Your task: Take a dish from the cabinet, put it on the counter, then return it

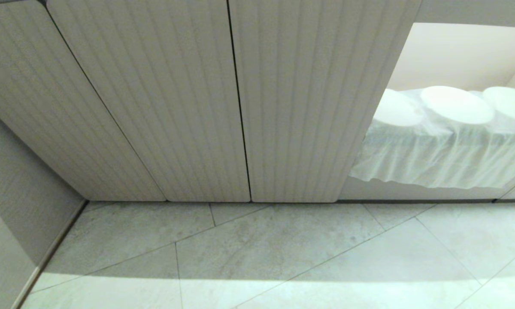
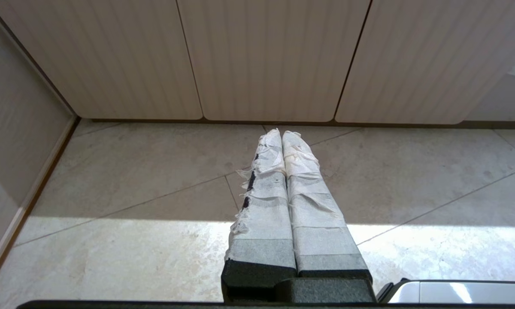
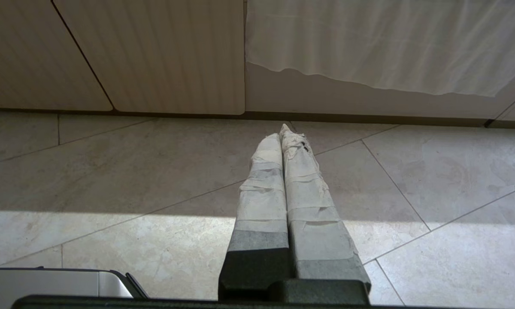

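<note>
Both grippers – left gripper [image 2: 282, 134], right gripper [image 3: 285, 131] – closed (empty) above floor [image 1: 283, 249] before cabinet [image 1: 240, 107]

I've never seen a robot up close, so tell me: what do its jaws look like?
Both look alike. The left gripper and right gripper each have two long, tapering jaws wrapped in white tape, frayed at the edges, rising from a dark grey-black base. Dark material shows through gaps in the left one's wrapping.

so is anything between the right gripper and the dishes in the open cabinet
Nothing solid shows. The right gripper hangs shut over the floor tiles, short of the cabinet. The open bay holds white dishes on a white cloth whose edge drapes over the shelf front, below the dishes.
</note>
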Tool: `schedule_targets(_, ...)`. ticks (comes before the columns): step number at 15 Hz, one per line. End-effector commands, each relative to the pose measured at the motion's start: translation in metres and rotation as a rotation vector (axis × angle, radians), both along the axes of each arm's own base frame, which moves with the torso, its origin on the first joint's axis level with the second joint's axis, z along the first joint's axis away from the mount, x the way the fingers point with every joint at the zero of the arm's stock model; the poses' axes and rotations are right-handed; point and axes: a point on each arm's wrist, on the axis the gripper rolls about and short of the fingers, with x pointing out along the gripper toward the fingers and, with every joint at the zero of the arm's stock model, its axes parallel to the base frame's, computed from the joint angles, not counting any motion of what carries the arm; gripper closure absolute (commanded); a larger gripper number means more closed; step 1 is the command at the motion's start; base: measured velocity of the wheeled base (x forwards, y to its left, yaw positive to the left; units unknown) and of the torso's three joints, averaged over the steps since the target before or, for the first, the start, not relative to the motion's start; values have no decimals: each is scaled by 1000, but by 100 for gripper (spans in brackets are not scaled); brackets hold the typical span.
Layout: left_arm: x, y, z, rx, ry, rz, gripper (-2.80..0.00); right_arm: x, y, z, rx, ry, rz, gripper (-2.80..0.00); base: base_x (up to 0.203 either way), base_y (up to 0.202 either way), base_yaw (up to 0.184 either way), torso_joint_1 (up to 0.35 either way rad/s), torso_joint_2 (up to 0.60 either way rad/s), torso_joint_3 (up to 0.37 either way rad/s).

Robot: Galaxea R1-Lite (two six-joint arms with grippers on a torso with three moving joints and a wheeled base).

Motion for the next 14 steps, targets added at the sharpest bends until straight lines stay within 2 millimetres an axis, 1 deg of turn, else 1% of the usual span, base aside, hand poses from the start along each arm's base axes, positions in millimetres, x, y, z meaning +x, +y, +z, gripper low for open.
schedule_targets(1,0,0,0,0,-1,0,0,0,0,0,6,0,-1,0,0,0,0,0,0,0)
schedule_targets(14,0,0,0,0,-1,1,0,0,0,0,17,0,-3,0,0,0,0,0,0,0)
